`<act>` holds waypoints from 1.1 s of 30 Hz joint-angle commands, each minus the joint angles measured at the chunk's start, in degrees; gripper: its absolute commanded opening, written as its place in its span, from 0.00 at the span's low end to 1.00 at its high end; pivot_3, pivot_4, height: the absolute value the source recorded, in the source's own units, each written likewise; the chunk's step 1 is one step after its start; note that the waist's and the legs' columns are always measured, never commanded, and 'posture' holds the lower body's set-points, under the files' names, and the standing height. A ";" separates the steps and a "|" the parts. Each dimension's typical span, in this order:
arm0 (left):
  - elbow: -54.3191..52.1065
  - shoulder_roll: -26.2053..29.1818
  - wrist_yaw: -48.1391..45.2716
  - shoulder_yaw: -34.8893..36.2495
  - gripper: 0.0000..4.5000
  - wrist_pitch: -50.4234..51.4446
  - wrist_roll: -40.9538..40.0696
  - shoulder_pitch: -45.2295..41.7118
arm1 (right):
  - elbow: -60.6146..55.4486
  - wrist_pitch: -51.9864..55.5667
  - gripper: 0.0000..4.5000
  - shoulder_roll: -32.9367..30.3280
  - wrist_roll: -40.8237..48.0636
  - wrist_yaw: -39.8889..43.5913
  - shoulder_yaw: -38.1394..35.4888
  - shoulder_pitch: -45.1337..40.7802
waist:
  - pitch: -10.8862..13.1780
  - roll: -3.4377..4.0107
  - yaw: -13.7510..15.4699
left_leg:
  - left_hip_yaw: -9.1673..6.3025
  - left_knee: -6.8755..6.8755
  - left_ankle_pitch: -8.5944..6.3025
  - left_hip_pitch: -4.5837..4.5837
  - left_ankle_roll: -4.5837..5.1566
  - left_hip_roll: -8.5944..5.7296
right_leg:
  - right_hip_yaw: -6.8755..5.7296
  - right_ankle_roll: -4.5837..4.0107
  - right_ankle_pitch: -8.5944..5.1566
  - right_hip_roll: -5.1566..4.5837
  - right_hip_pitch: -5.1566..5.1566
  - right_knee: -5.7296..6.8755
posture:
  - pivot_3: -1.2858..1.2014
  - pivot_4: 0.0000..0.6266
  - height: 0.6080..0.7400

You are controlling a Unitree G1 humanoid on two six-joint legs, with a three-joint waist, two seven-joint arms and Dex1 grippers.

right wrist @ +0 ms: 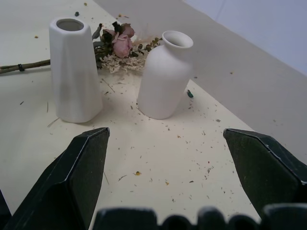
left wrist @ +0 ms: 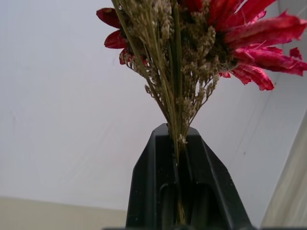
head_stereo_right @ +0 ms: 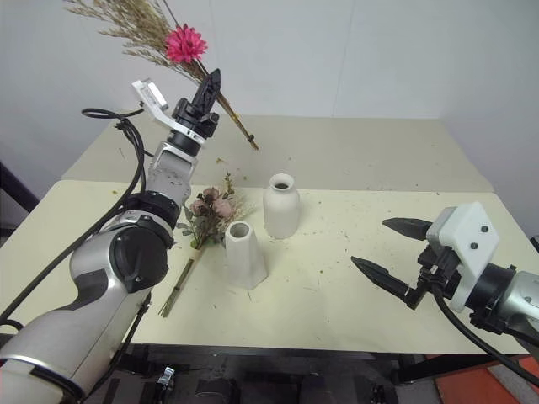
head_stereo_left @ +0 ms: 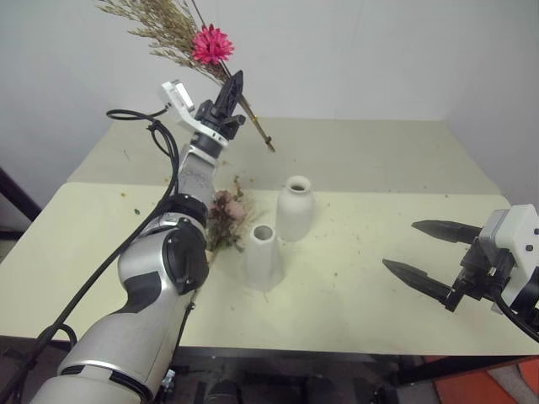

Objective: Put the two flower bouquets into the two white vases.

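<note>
My left gripper (head_stereo_left: 232, 87) is raised high over the table's far left, shut on the stems of the tan grass bouquet (head_stereo_left: 160, 25) with its magenta flower (head_stereo_left: 211, 44); the stem ends (head_stereo_left: 263, 137) hang out below the fingers. The rose bouquet (head_stereo_right: 210, 206) lies flat on the table left of the vases, partly behind my left arm. The tapered white vase (head_stereo_left: 263, 257) stands in front, the rounded bottle vase (head_stereo_left: 295, 208) just behind and to its right, both upright. My right gripper (head_stereo_left: 428, 254) hovers open at the table's right side, facing the vases (right wrist: 72, 69).
Two pale tables (head_stereo_left: 379, 278) abut, strewn with dried plant crumbs. A black cable (head_stereo_left: 139, 118) loops along my left arm. A white wall rises behind the far table.
</note>
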 commanded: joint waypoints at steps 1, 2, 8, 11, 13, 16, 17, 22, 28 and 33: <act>-0.94 -1.42 -1.32 0.04 0.01 1.11 -0.19 -2.17 | -2.09 0.62 1.00 -0.06 0.92 -1.10 -3.79 1.33 | 0.00 0.00 0.05 | 0.00 0.00 0.00 0.00 0.00 0.00 | 0.00 0.00 0.00 0.01 0.00 0.00 | 0.52 0.24 1.00; -0.98 -1.87 -1.71 -0.12 0.01 1.36 -0.10 -2.15 | -2.29 0.60 1.00 0.02 1.00 -1.04 -4.30 1.89 | 0.00 0.00 0.11 | 0.00 0.00 0.00 0.00 0.00 0.00 | 0.00 0.01 0.00 0.00 0.01 0.00 | 0.52 0.24 1.00; -1.24 -3.56 -4.54 -0.07 0.01 3.44 -0.43 -2.30 | -2.60 0.29 1.00 0.17 0.54 -0.98 -6.17 4.66 | 0.00 -0.01 0.04 | 0.00 0.00 0.00 0.00 0.00 -0.01 | 0.01 0.01 -0.01 0.00 0.01 -0.01 | 0.52 0.24 1.00; -1.47 -3.90 -7.46 -0.95 0.01 4.06 0.30 -2.09 | -2.92 0.03 1.00 0.38 0.47 -1.22 -6.71 5.70 | 0.00 -0.01 -0.04 | 0.00 0.00 0.00 0.01 0.00 -0.01 | 0.01 0.02 -0.01 0.01 0.02 -0.01 | 0.52 0.24 1.00; -1.59 -4.02 -9.21 -1.95 0.01 4.00 1.24 -1.65 | -3.08 -0.04 1.00 0.56 0.40 -1.32 -7.09 6.22 | 0.00 -0.01 -0.01 | 0.00 0.00 0.00 0.01 0.00 -0.01 | 0.01 0.02 -0.01 0.01 0.01 -0.01 | 0.52 0.24 1.00; -1.58 -3.90 -10.43 -3.03 0.01 3.72 2.13 -1.02 | -3.17 -0.13 1.00 0.73 0.45 -1.28 -7.78 6.83 | 0.00 -0.01 0.04 | 0.00 -0.01 0.00 0.00 0.00 -0.01 | 0.01 0.02 -0.01 0.01 0.01 -0.03 | 0.52 0.24 1.00; -1.58 -3.76 -10.49 -3.00 0.01 3.80 2.05 -0.97 | -3.10 -0.23 1.00 0.74 0.37 -1.27 -7.89 6.98 | 0.00 -0.01 0.03 | 0.00 0.00 0.00 0.00 0.00 -0.01 | 0.02 0.02 -0.01 0.01 0.01 -0.03 | 0.52 0.24 1.00; -1.76 -3.32 -12.14 -3.12 0.01 4.26 2.29 -1.08 | -2.29 -0.78 1.00 0.79 -0.36 -0.98 -7.46 7.19 | 0.00 -0.01 0.00 | 0.00 0.00 0.00 0.01 0.00 -0.01 | 0.02 0.03 -0.02 0.01 0.02 -0.02 | 0.52 0.24 1.00; -1.93 -3.33 -14.08 -6.27 0.01 2.47 5.41 -0.17 | -1.64 -1.07 1.00 0.60 -0.67 -1.33 -6.18 6.14 | 0.00 -0.01 0.15 | 0.00 0.00 0.00 0.00 0.00 -0.01 | 0.02 0.03 -0.02 0.01 0.02 -0.03 | 0.52 0.24 1.00; -1.92 -3.22 -14.61 -7.53 0.01 2.05 6.64 0.31 | -1.08 -1.21 1.00 0.58 -1.31 -1.59 -4.93 5.30 | 0.00 -0.01 0.09 | 0.00 0.00 0.00 0.00 0.00 -0.01 | 0.02 0.03 -0.02 0.01 0.02 -0.03 | 0.52 0.24 1.00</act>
